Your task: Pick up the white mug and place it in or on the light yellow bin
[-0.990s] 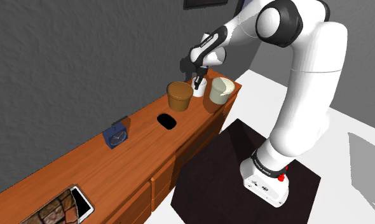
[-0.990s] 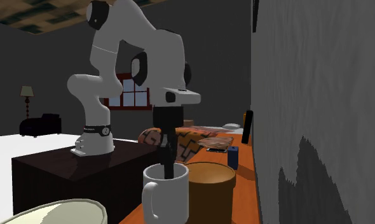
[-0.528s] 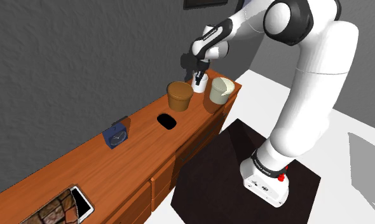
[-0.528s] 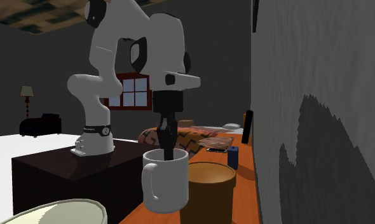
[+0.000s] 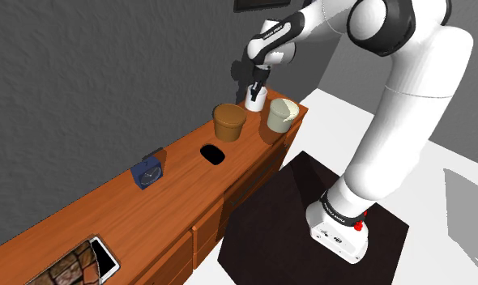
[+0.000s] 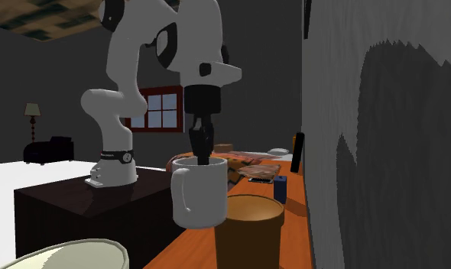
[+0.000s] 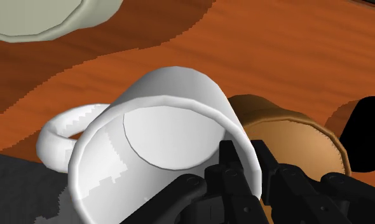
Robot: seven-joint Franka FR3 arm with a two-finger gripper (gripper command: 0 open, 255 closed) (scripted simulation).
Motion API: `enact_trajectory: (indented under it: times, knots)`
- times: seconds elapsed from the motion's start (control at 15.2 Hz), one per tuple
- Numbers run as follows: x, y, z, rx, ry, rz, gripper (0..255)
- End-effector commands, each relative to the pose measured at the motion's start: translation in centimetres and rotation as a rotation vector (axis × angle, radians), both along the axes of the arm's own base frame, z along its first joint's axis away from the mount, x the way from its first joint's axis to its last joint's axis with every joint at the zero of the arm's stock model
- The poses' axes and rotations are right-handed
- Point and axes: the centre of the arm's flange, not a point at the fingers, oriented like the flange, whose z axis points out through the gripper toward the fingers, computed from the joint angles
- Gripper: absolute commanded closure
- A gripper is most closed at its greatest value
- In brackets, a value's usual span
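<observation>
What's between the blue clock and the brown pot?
In the shoulder view, a black oval object lies on the counter between clock and pot.

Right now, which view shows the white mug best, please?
The wrist view: the white mug is close, its inside, handle and the gripper clasping its rim all plain. The second exterior view shows its side behind a brown pot; the shoulder view shows it small.
</observation>
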Motion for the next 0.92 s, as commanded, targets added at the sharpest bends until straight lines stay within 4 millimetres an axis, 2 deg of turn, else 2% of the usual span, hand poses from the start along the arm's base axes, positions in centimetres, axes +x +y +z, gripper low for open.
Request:
enact_trajectory:
  times: [0.0, 0.59, 0.86]
  knots:
    - [0.0, 0.0, 1.0, 0.000, 0.000, 0.000, 255]
    - [0.0, 0.0, 5.7, 0.000, 0.000, 0.000, 255]
    - [-2.1, -4.8, 6.5, 0.000, 0.000, 0.000, 255]
